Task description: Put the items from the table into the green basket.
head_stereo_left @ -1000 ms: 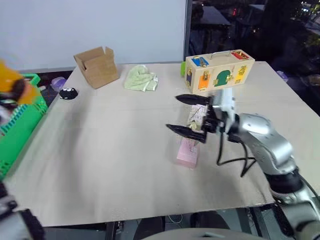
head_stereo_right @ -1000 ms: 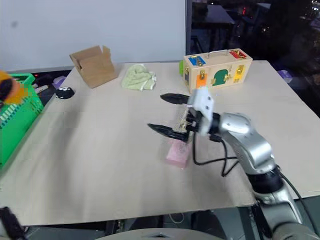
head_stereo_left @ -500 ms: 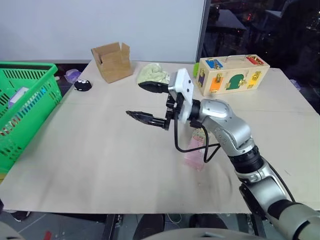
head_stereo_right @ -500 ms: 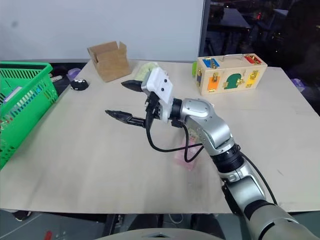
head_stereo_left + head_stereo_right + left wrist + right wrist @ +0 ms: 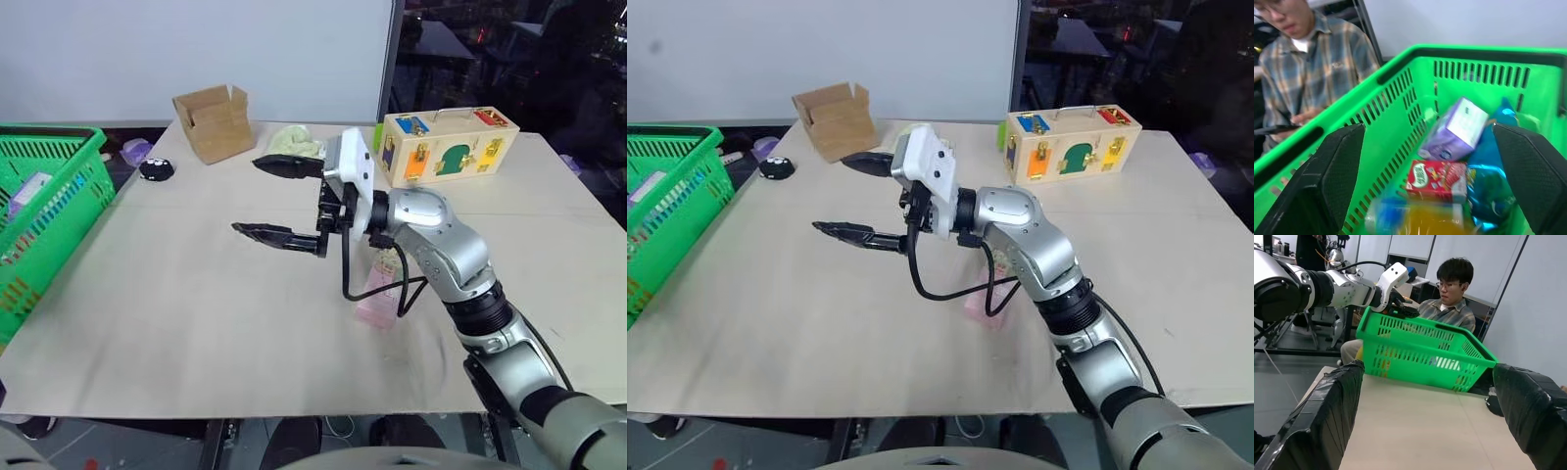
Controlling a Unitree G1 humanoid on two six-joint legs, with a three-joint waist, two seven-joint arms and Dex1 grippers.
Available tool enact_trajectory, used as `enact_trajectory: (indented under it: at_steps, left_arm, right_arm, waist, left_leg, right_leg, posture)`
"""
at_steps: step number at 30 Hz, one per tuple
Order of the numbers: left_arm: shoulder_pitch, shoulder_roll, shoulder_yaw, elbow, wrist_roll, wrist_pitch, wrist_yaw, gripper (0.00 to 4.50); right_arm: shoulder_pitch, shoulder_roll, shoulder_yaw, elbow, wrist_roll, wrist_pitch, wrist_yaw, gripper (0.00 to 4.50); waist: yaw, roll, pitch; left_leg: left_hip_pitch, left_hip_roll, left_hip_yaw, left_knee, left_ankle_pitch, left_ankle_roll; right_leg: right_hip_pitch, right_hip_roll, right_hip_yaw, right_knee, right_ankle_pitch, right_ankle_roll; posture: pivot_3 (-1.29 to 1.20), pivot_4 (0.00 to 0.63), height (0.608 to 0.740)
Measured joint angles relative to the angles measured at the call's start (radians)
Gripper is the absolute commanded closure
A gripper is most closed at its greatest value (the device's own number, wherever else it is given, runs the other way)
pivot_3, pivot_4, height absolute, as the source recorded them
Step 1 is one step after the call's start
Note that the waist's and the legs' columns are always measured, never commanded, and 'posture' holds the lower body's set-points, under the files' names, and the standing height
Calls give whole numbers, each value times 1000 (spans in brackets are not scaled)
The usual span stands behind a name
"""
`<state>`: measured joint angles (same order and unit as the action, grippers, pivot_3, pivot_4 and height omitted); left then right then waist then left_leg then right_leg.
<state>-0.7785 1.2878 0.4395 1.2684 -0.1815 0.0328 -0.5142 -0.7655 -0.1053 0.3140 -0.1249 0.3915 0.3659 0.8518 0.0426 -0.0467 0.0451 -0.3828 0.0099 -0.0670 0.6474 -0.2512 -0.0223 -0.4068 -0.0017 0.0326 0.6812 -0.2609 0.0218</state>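
The green basket (image 5: 49, 211) stands off the table's (image 5: 196, 313) left edge. In the left wrist view my left gripper (image 5: 1425, 129) is wide open over the basket's inside. Below it the orange bottle with a blue cap (image 5: 1420, 223) lies blurred among the goods, free of the fingers. The right wrist view shows this left gripper (image 5: 1404, 309) at the basket's (image 5: 1425, 355) far rim. The pink carton (image 5: 377, 296) lies flat on the table, partly behind my right forearm's cable. My right gripper (image 5: 269, 201) hovers open and empty over mid-table, to the left of the carton, pointing towards the basket.
A purple carton (image 5: 1454, 129), a red packet (image 5: 1437, 180) and a blue bag (image 5: 1493, 186) lie in the basket. A seated person in a plaid shirt (image 5: 1308, 63) is behind it. On the table's far side are a cardboard box (image 5: 214, 122), a green cloth (image 5: 294, 142), a wooden latch box (image 5: 446, 145) and a small black object (image 5: 157, 169).
A second ago my left gripper held the orange bottle above the basket; now it is open and the bottle lies inside. My right gripper swung left, away from the pink carton. The camera shifted.
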Motion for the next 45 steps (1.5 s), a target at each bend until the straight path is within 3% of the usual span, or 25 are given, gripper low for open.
enact_trajectory:
  at_steps: [1,4,6,7,8,13,18,25,32,40,45]
  left_arm:
    - [-3,-14,4,-32,-21,17,-48,69]
    - [103,-147,-26,-460,-202,258,-255,69]
    - [210,-244,-67,-824,-318,503,-238,69]
    - [235,-279,-86,-920,-346,567,-216,69]
    - [267,-372,-158,-1142,-415,782,-132,69]
    - [135,-519,-373,-1383,-530,1218,-33,69]
    - [-75,-769,-432,-1312,-543,1453,61,69]
    - [-265,-1010,-504,-1013,-398,1523,185,69]
    - [-324,-1045,-676,-834,-246,1441,198,69]
    - [-365,-1064,-693,-780,-189,1436,173,69]
    - [-388,-1075,-636,-776,-161,1448,195,69]
  right_arm:
    - [10,-14,-1,-8,0,2,0,0]
    - [95,-108,-27,-77,3,13,9,0]
    - [177,-195,-55,-143,10,41,13,0]
    - [205,-227,-67,-158,12,50,14,0]
    - [294,-317,-124,-211,21,86,14,0]
    - [504,-506,-286,-352,67,171,12,0]
    - [684,-600,-445,-476,106,221,-21,0]
    - [823,-600,-534,-608,139,250,-111,0]
    - [936,-613,-590,-659,190,252,-100,0]
    - [966,-615,-605,-664,196,222,-103,0]
    - [966,-614,-595,-665,194,213,-117,0]
  waist:
    - [2,0,0]
    - [23,2,-1]
    - [24,3,-1]
    - [24,4,-1]
    - [18,2,-2]
    - [-45,4,-2]
    - [-120,11,-2]
    - [-205,14,-3]
    - [-263,17,-2]
    - [-296,17,-2]
    - [-306,18,-1]
  left_leg:
    - [0,0,-1,1,0,0]
    - [0,0,-4,3,0,0]
    - [0,-1,-4,4,0,1]
    - [1,-2,-4,4,-1,2]
    - [1,-2,-1,6,-1,3]
    - [2,-3,4,7,-2,5]
    - [4,1,7,6,-2,5]
    - [5,-1,9,7,-2,5]
    - [4,-1,8,6,-2,5]
    - [4,-1,8,6,-2,5]
    - [4,-1,8,6,-2,5]
  right_leg:
    - [0,0,-1,0,0,0]
    - [6,-7,-8,-2,0,0]
    - [9,-17,-5,-3,0,0]
    - [10,-18,-4,-3,0,1]
    - [10,-17,-3,-3,0,2]
    - [10,-8,-2,-2,0,3]
    - [10,-2,5,-2,-1,3]
    - [11,-1,11,-3,-3,7]
    - [10,0,11,-3,-4,8]
    - [10,-1,10,-4,-4,9]
    - [10,-1,10,-4,-4,9]
  posture:
    - [121,0,740]
    - [94,0,740]
    - [59,0,740]
    - [46,0,740]
    - [16,0,740]
    - [-99,0,740]
    - [-210,0,740]
    - [-279,0,740]
    - [-315,2,740]
    - [-321,5,740]
    - [-316,4,740]
